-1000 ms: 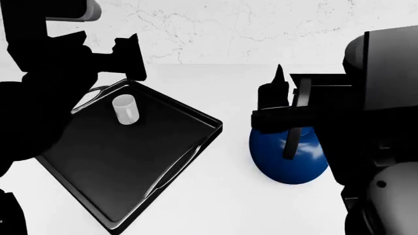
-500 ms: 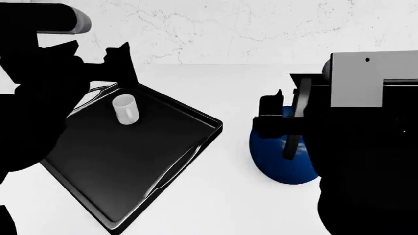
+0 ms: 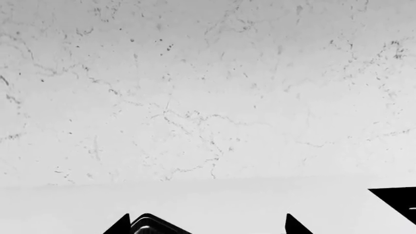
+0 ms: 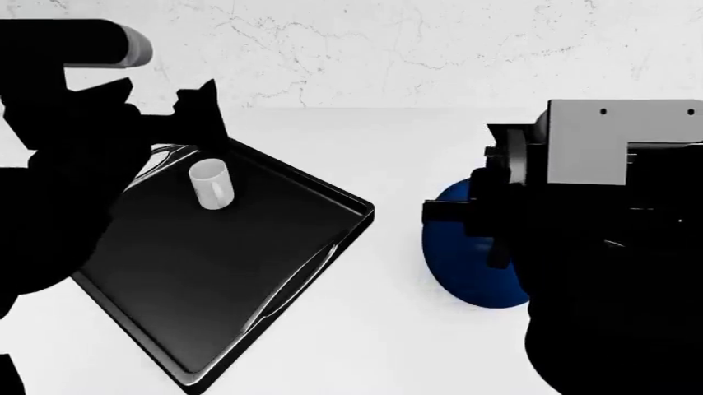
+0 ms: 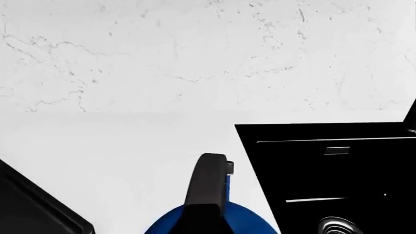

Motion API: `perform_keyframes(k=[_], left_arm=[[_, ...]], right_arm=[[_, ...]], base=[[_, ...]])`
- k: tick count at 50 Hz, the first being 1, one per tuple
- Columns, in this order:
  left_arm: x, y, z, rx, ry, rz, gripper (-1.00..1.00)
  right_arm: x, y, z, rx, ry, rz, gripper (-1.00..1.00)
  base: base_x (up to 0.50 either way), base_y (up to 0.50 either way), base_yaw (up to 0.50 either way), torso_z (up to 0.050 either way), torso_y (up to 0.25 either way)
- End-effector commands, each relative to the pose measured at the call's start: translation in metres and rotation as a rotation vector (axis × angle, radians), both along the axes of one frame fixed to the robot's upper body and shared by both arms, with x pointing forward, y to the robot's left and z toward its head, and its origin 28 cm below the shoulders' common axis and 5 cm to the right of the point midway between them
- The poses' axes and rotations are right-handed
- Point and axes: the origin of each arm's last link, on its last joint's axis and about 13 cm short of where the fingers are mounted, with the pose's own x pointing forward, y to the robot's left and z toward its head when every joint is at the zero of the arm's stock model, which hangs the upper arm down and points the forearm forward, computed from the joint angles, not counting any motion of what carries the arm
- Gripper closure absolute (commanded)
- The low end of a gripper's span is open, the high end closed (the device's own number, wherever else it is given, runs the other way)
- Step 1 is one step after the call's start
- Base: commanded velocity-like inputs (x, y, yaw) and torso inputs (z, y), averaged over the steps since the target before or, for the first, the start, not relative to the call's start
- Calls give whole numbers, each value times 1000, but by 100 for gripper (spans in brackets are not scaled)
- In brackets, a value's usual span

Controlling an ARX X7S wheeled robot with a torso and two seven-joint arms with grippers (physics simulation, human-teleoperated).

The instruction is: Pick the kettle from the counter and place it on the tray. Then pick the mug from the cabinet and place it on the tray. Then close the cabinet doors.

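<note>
The deep-blue kettle point(image 4: 467, 267) stands on the white counter point(image 4: 384, 329), right of the black tray point(image 4: 220, 280). My right gripper point(image 4: 483, 216) sits over the kettle's black handle point(image 5: 206, 187); its jaws are hidden behind the arm. The right wrist view shows the blue body point(image 5: 244, 222) just below the camera. A white mug point(image 4: 211, 183) stands upright on the tray's far corner. My left gripper point(image 4: 197, 99) hovers above that corner, open and empty, its fingertips point(image 3: 293, 225) wide apart over the tray's rim point(image 3: 153, 223). The cabinet is out of view.
The black sink point(image 5: 331, 170) is set into the counter right of the kettle. The white marbled wall point(image 4: 417, 49) rises behind the counter. Both dark arms block the sides of the head view.
My right arm has swung in and down over the kettle, hiding more of it and its handle. My left arm has shifted slightly left. Kettle, mug and tray have not moved.
</note>
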Motion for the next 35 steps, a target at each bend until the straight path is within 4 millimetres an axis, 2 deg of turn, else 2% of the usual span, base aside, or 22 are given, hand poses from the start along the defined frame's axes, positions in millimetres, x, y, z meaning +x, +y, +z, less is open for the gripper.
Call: perform_keyframes(k=[1, 10, 15, 20, 31, 35], left_arm=[[0, 2, -2, -7, 7, 5, -100], [-9, 8, 5, -18, -30, 23, -100], [-27, 11, 17, -12, -88, 34, -100], [-47, 16, 19, -13, -137, 45, -100], [-89, 31, 18, -22, -205, 83, -100], [-97, 34, 17, -24, -218, 92, -100]], right_arm=[[-1, -3, 0, 3, -14, 8, 100], [-10, -14, 27, -54, -140, 11, 100], [-13, -17, 41, -100, -183, 41, 100], [-18, -17, 54, -140, -224, 65, 100], [-27, -1, 82, -203, -345, 179, 100], [-26, 8, 90, -209, -401, 252, 100]], base=[[0, 0, 0, 0, 0], [0, 0, 0, 0, 0], [0, 0, 0, 0, 2], [0, 0, 0, 0, 0], [0, 0, 0, 0, 1], [0, 0, 0, 4, 0]])
